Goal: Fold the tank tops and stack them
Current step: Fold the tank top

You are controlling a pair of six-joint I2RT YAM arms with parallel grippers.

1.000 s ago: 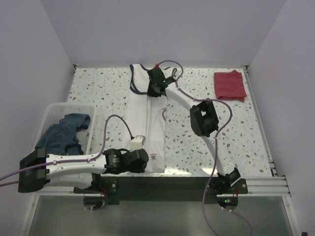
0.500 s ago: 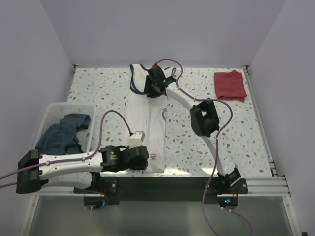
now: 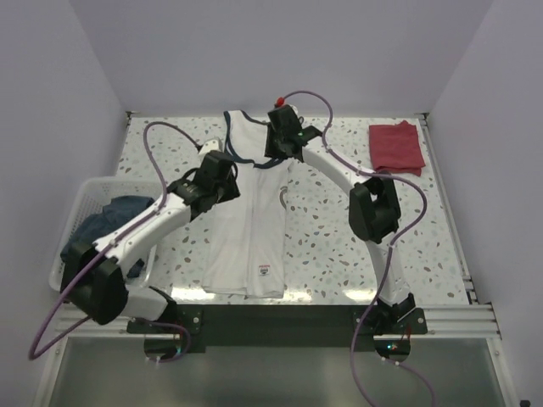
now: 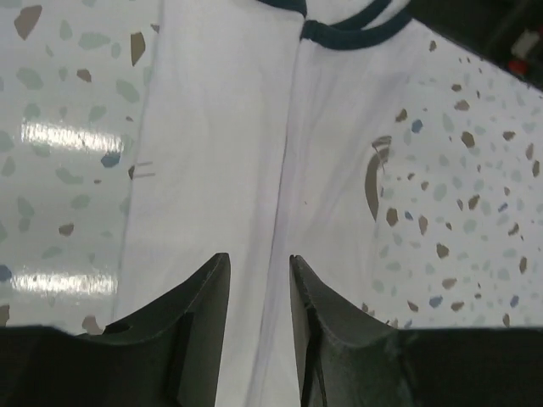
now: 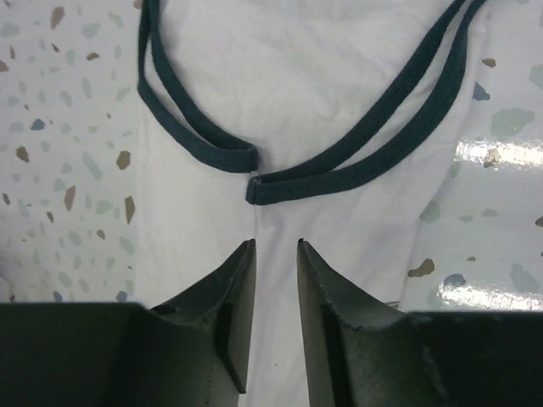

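The white tank top (image 3: 254, 229) lies lengthwise down the middle of the table, its sides folded in to make a long strip, navy trim (image 5: 204, 144) at the far end. The dark red tank top (image 3: 396, 146) sits folded at the back right. My left gripper (image 3: 227, 167) hovers over the white top's left chest, jaws open (image 4: 259, 259), nothing but white cloth (image 4: 229, 153) below the gap. At the neckline my right gripper (image 3: 276, 151) stands open (image 5: 276, 246) just short of the strap ends, over the centre fold (image 5: 280, 339).
A white basket (image 3: 85, 191) holding blue cloth (image 3: 110, 229) stands at the left table edge. Purple cables loop above both arms. The table's back wall and side rails lie close behind the tops.
My left gripper let go at the hem, opened, and swung from the near edge up to the white top's chest. The right gripper opened and shifted slightly right at the neckline.
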